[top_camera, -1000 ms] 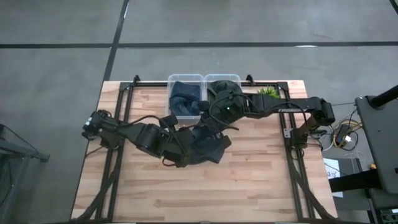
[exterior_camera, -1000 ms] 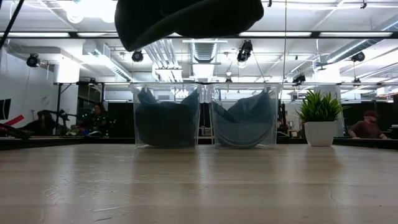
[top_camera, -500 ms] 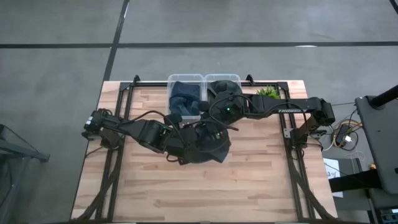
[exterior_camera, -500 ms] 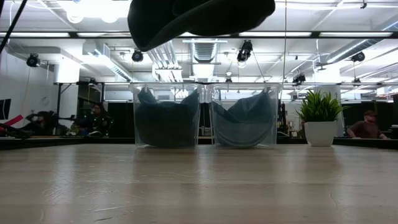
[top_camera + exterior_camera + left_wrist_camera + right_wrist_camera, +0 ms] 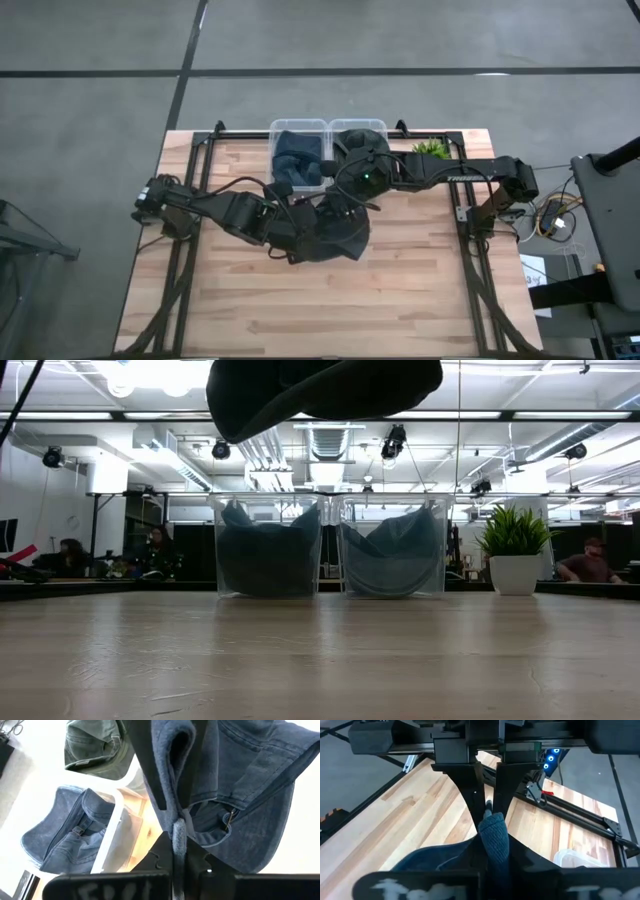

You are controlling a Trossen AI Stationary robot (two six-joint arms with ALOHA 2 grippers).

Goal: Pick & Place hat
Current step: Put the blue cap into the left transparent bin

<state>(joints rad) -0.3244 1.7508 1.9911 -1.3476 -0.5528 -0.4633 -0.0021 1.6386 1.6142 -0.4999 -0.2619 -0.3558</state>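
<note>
A dark blue denim hat hangs high over the table's middle and shows at the top of the low view. My left gripper reaches it from the left and is shut on it. From the far right comes my right gripper, which faces the left one and is shut on the same bunched edge. My left gripper pinches a bunched fold at the hat's edge between its two fingers. The hat is lifted clear and hangs slack beyond the fingers. My right gripper pinches the same ribbed fold between its two fingers, coming at it from the side opposite the left gripper's fingers. The rest of the hat droops to one side, clear of the table.
Two clear bins stand at the far edge: the left one holds a blue hat, the right one a greenish hat. A potted plant stands to their right. Bare wood lies nearer.
My left gripper has carried the hat a little toward the table's right and far side, up to my right gripper. The hat has stayed lifted clear, then held still.
</note>
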